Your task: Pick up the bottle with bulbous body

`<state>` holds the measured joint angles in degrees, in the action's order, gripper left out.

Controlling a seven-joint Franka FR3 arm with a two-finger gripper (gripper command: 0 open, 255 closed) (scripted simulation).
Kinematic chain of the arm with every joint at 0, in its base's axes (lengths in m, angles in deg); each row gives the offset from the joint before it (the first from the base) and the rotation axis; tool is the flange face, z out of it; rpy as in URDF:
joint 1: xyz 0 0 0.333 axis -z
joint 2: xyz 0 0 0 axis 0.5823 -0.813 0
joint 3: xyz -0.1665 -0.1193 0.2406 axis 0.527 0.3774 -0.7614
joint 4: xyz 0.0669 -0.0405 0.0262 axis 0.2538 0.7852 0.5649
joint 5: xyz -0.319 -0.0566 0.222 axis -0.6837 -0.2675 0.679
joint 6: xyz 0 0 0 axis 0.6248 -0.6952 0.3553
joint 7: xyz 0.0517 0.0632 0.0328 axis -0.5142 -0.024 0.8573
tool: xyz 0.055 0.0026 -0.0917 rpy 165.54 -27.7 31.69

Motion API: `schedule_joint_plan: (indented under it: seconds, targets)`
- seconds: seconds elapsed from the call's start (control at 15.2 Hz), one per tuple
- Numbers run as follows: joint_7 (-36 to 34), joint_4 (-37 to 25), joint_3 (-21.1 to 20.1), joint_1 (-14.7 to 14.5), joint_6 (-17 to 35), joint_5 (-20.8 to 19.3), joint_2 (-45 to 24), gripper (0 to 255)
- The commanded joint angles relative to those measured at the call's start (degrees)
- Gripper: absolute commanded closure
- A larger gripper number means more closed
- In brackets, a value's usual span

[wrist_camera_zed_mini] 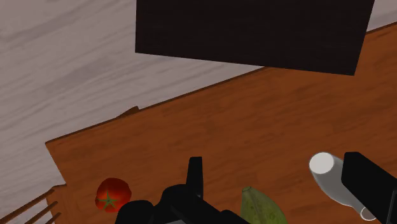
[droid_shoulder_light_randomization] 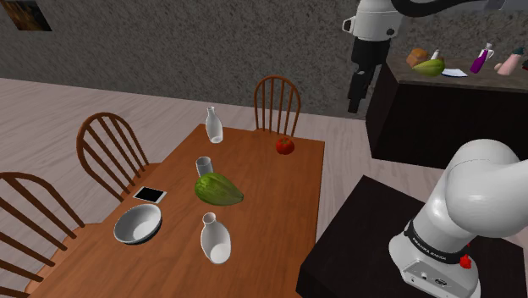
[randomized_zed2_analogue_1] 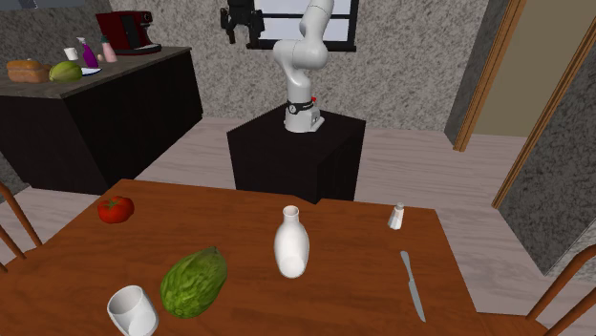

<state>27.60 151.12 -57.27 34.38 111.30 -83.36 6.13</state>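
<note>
Fingers (wrist_camera_zed_mini: 195, 179) of the black gripper (wrist_camera_zed_mini: 273, 159) sit nearest the wrist lens, spread wide apart and holding nothing. The hand is high above the table (wrist_camera_zed_mini: 191, 133), well apart from everything on it. Target is the white bulbous bottle (randomized_zed2_analogue_1: 291, 242), upright mid-table, just beside the green fruit (randomized_zed2_analogue_1: 194, 282), with the tomato (randomized_zed2_analogue_1: 115, 208) further off toward the second exterior view's left. Risks, my read: a second white bottle (droid_shoulder_light_randomization: 214, 125) stands at the table's far end in the shoulder view. It has the same colour and a slimmer body, so a wrong-object pick is possible. A long descent is needed, and coming in off-centre could tip the upright target or clip the fruit. The smooth round body likely slips if the jaws close on the widest bulge, so the neck looks the safer grab. View differences: the shoulder view gives the second bottle, a bowl (droid_shoulder_light_randomization: 138, 224) near the target and a small dark tablet (droid_shoulder_light_randomization: 150, 195). The second exterior view adds a salt shaker (randomized_zed2_analogue_1: 395, 217) and a knife (randomized_zed2_analogue_1: 413, 284) on its right. In the wrist view one finger covers part of the target, leaving the mouth visible.
</note>
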Motion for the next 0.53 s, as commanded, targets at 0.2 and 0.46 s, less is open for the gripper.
schedule_joint_plan:
  seconds: [0.2, 0.46]
  targets:
    - [-2.97, 2.77, -2.29, -1.10, 5.03, 1.89, -2.00, 0]
    - [-6.80, 5.42, -5.42, -2.62, 12.05, 4.23, -5.93, 0]
